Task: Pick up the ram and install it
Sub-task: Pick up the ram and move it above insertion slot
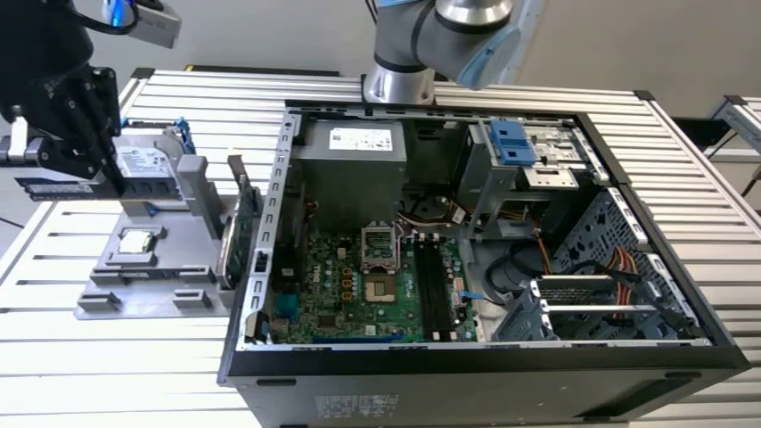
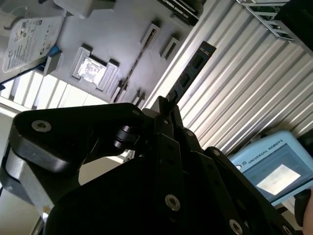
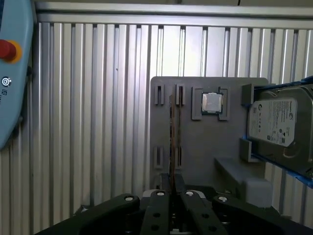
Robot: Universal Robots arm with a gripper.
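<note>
My gripper (image 1: 66, 174) is at the exterior view's far left, raised beside the grey holder (image 1: 143, 285). It is shut on the ram (image 1: 53, 187), a thin bluish stick. In the first wrist view the ram (image 3: 172, 132) shows edge-on, sticking out from between the black fingers (image 3: 159, 200) over the holder's narrow slots. In the second wrist view the ram (image 2: 193, 68) is a dark strip reaching out from the gripper (image 2: 168, 105). The open computer case (image 1: 274, 205) lies in the middle of the table, and the motherboard's long black memory slots (image 1: 434, 285) are in it.
The holder carries a hard drive (image 1: 149, 165), a small square silver chip (image 1: 139, 239) and an upright green card (image 1: 241, 227) next to the case wall. A teach pendant (image 3: 10, 73) lies on the ribbed table. The arm's base (image 1: 398, 85) stands behind the case.
</note>
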